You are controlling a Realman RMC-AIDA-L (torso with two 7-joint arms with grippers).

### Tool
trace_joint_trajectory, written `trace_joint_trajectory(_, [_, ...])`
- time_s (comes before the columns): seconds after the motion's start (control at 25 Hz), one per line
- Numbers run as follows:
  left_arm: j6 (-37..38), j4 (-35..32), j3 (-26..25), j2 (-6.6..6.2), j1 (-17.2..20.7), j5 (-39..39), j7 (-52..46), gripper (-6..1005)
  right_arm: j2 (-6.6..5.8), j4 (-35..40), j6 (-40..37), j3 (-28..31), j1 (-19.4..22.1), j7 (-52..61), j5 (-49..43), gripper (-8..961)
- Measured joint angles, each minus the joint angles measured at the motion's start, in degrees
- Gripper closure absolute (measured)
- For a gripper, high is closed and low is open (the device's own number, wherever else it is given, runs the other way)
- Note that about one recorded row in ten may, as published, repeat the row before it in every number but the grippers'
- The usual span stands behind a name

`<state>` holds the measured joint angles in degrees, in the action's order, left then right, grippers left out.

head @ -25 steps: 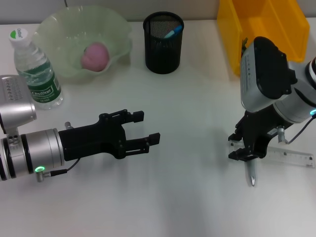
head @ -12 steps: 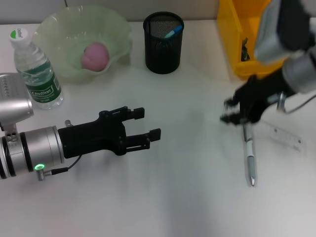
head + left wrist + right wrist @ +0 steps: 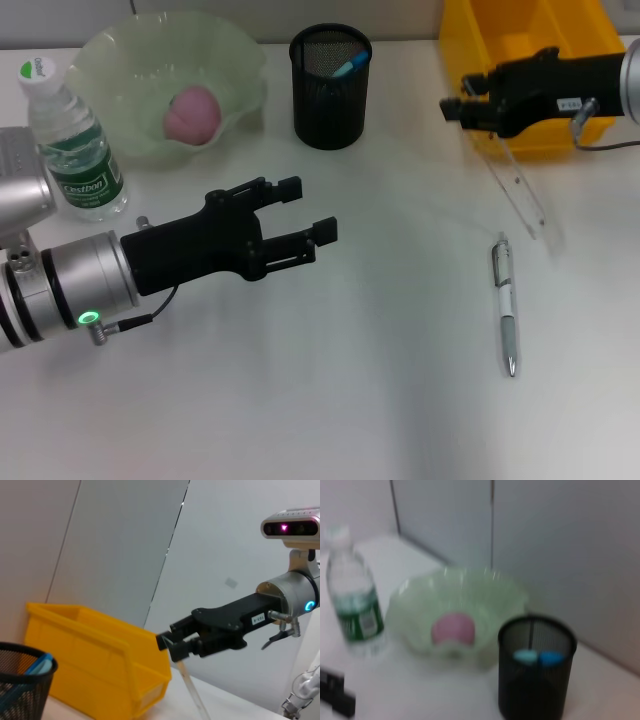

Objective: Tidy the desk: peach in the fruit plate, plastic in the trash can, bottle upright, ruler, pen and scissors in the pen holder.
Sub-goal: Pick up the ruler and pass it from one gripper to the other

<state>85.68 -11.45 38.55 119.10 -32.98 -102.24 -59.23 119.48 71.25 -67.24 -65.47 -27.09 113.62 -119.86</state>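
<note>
A clear plastic ruler [image 3: 518,190] hangs tilted above the desk, its upper end pinched in the closed fingers of the right gripper [image 3: 462,108], its lower end pointing down toward the pen [image 3: 507,305]. The gripper is held in front of the yellow bin [image 3: 530,60], to the right of the black mesh pen holder [image 3: 330,87] and well apart from it. The left wrist view shows the same grip from the side, the ruler [image 3: 192,695] slanting down from the gripper [image 3: 172,645] beside the bin [image 3: 90,660].

The silver pen lies flat on the desk, below the ruler's free end and not touching it. A blue-capped item stands inside the pen holder. Left of the holder, the pink peach [image 3: 192,112] sits in the pale green fruit plate [image 3: 120,60], and a water bottle [image 3: 70,145] stands upright just beside that plate. The left gripper [image 3: 310,215] hovers over the desk in front of the holder, fingers spread and holding nothing.
</note>
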Motion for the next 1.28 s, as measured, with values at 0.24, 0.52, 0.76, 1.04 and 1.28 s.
trace_joint_trajectory(0.24, [1.0, 0.9, -0.2, 0.07, -1.0, 0.3, 0.6, 251, 0.05, -2.0, 2.2, 0.3, 3.4, -6.8, 14.4, 575])
trace_joint_trajectory(0.52, [1.0, 1.1, -0.2, 0.08, -1.3, 1.0, 1.3, 253, 0.1, -13.6, 3.3, -0.7, 4.9, -23.7, 36.9, 575])
trace_joint_trajectory(0.76, [-1.2, 6.3, -0.2, 0.07, -2.1, 6.0, 8.3, 255, 0.23, -26.9, 4.5, -7.8, 4.2, -43.6, 59.2, 575])
trace_joint_trajectory(1.04, [-4.2, 12.0, -0.7, 0.07, -3.2, 10.0, 15.9, 256, 0.38, -33.6, 8.2, -19.2, 2.6, -58.6, 78.1, 575])
trace_joint_trajectory(1.28, [-9.7, 21.2, -9.7, 0.08, -5.0, 10.4, 26.5, 258, 0.4, -36.5, 8.4, -25.1, 1.4, -63.5, 84.9, 574])
